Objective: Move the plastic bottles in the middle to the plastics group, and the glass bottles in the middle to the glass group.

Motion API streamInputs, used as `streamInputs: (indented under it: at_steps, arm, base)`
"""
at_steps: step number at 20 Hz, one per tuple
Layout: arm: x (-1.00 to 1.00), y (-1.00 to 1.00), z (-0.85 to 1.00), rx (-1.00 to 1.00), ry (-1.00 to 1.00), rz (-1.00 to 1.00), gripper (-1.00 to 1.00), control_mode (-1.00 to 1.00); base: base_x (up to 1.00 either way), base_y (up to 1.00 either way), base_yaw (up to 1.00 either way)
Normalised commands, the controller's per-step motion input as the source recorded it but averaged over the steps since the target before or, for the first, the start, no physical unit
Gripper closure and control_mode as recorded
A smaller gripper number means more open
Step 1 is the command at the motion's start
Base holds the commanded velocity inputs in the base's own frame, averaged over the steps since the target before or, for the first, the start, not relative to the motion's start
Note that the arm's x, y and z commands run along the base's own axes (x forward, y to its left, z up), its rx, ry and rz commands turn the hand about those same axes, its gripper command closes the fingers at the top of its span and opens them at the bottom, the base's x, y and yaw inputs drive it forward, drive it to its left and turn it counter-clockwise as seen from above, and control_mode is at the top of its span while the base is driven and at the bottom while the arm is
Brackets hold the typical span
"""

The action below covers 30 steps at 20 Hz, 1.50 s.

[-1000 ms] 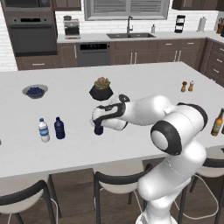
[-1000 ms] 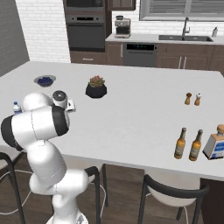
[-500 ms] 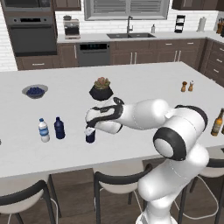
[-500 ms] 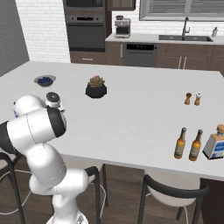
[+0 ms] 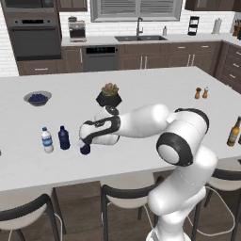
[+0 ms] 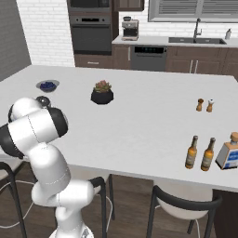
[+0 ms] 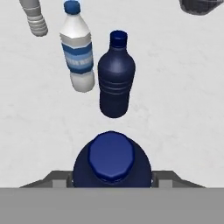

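My gripper (image 5: pixel 85 142) is shut on a navy-blue plastic bottle (image 5: pixel 85 149) low over the counter's front left part. In the hand view this bottle (image 7: pixel 111 162) sits between the fingers, cap toward the camera. Just beyond it stands a second navy bottle (image 7: pixel 115 74) (image 5: pixel 64 138), and beside that the clear water bottle with the blue label band (image 7: pixel 78 52) (image 5: pixel 47 140). Far right, two amber beer bottles (image 6: pixel 191 152) (image 6: pixel 208 154) stand together; one of them (image 5: pixel 234 132) shows at the left base view's edge.
A potted plant (image 5: pixel 109 96) stands mid-counter behind my arm and a bowl of blueberries (image 5: pixel 37 98) at the back left. Two small shakers (image 6: pixel 200 104) are at the right. A square labelled bottle (image 6: pixel 228 155) stands beside the beer bottles. A grey bottle (image 7: pixel 35 17) stands past the clear one.
My arm has swung left across the counter carrying the navy bottle, and it is now close beside the other navy bottle and the clear bottle.
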Motion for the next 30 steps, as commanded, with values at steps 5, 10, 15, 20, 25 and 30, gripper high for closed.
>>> streamInputs:
  at_steps: [5,10,15,20,25,30]
  arm:
    - [0.1,0.6,0.0,0.0,0.0,0.0,1.0,-1.0]
    - [0.0,0.42,0.0,0.01,0.0,0.0,1.0,-1.0]
    - [-0.02,0.24,0.0,0.04,0.0,0.0,1.0,-1.0]
    - [0.0,0.17,0.0,0.07,0.0,0.0,1.0,-1.0]
    - [0.0,0.19,0.0,0.06,0.0,0.0,1.0,-1.0]
    - [0.0,0.16,0.0,0.03,0.0,0.0,1.0,-1.0]
  base:
    - [0.0,0.0,0.0]
    - [0.0,0.0,0.0]
    - [0.0,0.0,0.0]
    - [0.0,0.0,0.0]
    - [0.0,0.0,0.0]
    - [0.0,0.0,0.0]
